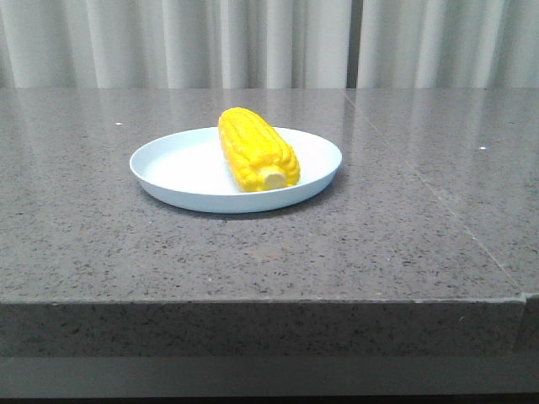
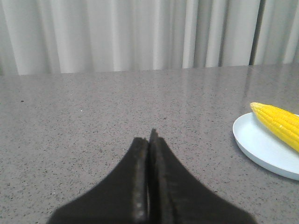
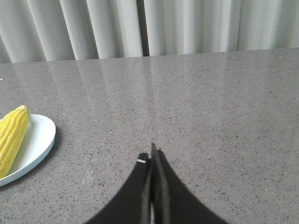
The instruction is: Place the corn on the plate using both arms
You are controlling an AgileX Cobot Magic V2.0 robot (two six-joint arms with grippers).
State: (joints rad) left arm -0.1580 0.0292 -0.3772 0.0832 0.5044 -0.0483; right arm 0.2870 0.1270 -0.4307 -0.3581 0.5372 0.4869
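Observation:
The yellow corn lies on the pale blue-white plate in the middle of the grey stone table, its pale stub end toward the front. Neither gripper shows in the front view. In the left wrist view my left gripper is shut and empty, high over bare table, with the plate and the corn off to one side. In the right wrist view my right gripper is shut and empty, with the plate and the corn off to the other side.
The table's front edge runs across the front view. A seam crosses the tabletop on the right. Pale curtains hang behind the table.

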